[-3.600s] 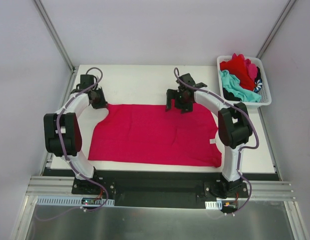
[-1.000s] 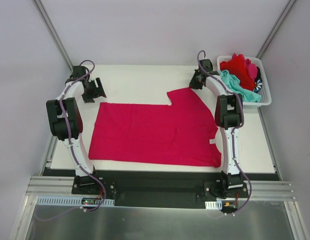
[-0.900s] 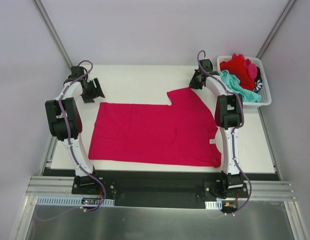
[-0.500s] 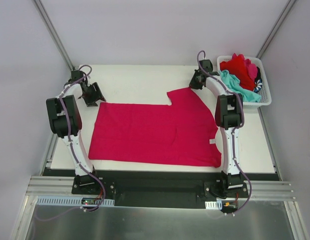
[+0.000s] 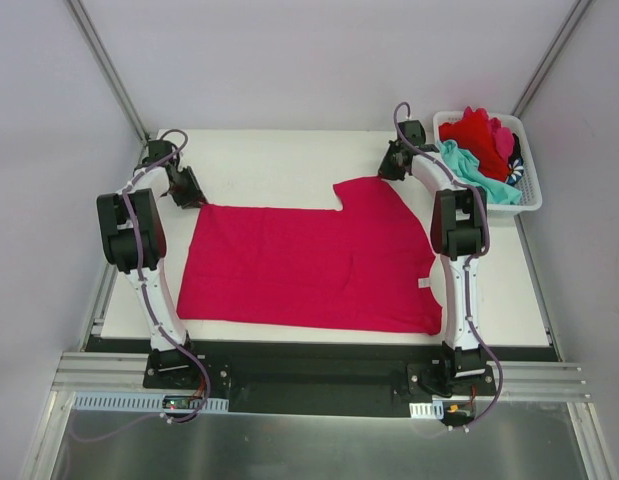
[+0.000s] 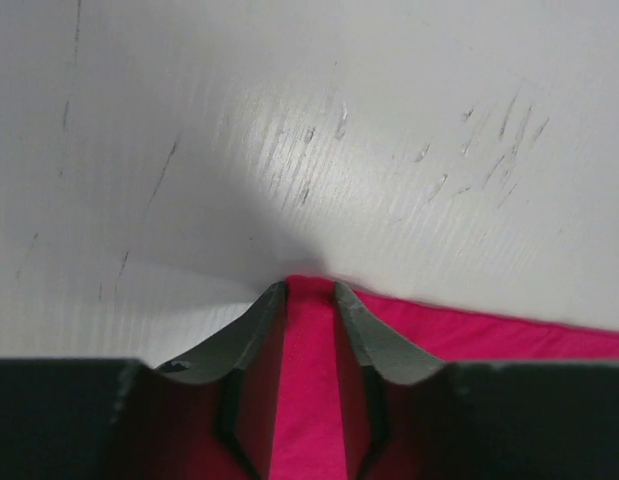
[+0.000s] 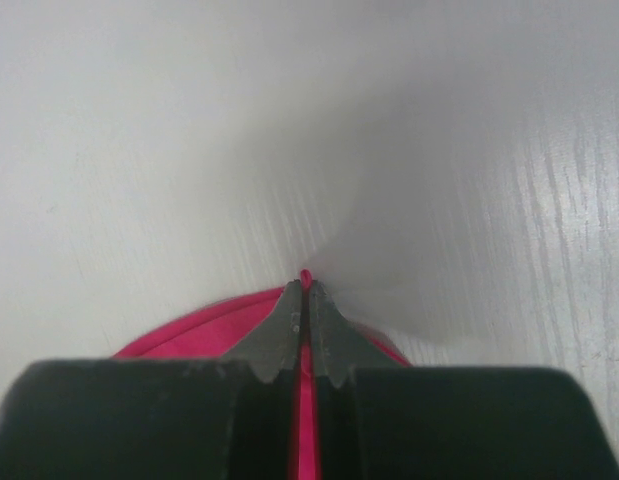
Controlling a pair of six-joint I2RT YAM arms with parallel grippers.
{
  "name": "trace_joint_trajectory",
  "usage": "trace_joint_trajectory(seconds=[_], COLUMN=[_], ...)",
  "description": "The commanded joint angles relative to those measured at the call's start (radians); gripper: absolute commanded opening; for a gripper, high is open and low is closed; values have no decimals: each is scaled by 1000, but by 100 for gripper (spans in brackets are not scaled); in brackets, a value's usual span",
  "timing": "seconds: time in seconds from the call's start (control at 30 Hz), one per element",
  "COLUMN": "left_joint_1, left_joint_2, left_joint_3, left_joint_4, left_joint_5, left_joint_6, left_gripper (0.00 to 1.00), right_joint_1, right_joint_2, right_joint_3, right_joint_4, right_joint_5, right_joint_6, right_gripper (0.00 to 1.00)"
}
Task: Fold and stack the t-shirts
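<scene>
At the far left of the white surface (image 5: pixel 279 165), the left tool (image 5: pixel 186 190) was down at the far-left corner of the magenta t-shirt (image 5: pixel 309 265). In the left wrist view, that tool (image 6: pixel 309 295) had its two grey fingers (image 6: pixel 257 325) a little apart. A narrow strip of the pink cloth (image 6: pixel 311 400) filled the gap between them, and its tip reached just past the fingertips onto bare surface. Whether the fingers were already pressing the cloth or only straddling it could not be told.

The magenta t-shirt lay spread flat across the middle of the surface, with its long near edge towards the arm bases. Its far edge ran level from the left corner, then stepped up at a notch into a raised flap on the right. A small white tag (image 5: pixel 424 283) showed at its right edge.

The right tool (image 5: pixel 391 166) was at the top of that flap, near the far edge of the surface. In the right wrist view, this tool (image 7: pixel 306 290) was clenched on the shirt, with only a thin pink line (image 7: pixel 305 400) showing between the closed fingers (image 7: pixel 281 335).

At the far right stood the white basket (image 5: pixel 529 203), just beside the right tool. It held a red t-shirt (image 5: pixel 479 132), a teal t-shirt (image 5: pixel 467 170) and a dark striped t-shirt (image 5: pixel 516 170), bundled together.
</scene>
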Motion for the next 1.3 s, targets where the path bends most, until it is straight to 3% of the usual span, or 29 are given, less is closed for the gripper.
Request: trace_joint_trajectory(seconds=[0.0, 0.07, 0.1, 0.6, 1.27], left_joint_1=[-6, -4, -6, 13, 69], left_joint_2=[55, 52, 48, -142, -277], left_joint_3=[22, 23, 23, -24, -208], left_joint_4=[-15, -12, -12, 67, 204], left_joint_5=[-23, -19, -16, 43, 156], left_joint_6=[21, 24, 27, 93, 119], left_gripper=[19, 2, 0, 0, 0], right_joint_1=[1, 1, 3, -17, -54], right_joint_2=[-76, -79, -81, -217, -490], right_joint_3=[-14, -22, -22, -21, -309], right_joint_4=[-13, -13, -13, 72, 138], right_joint_5=[-9, -9, -11, -32, -80], right_joint_6=[-15, -15, -17, -38, -147], right_gripper=[1, 1, 0, 1, 1])
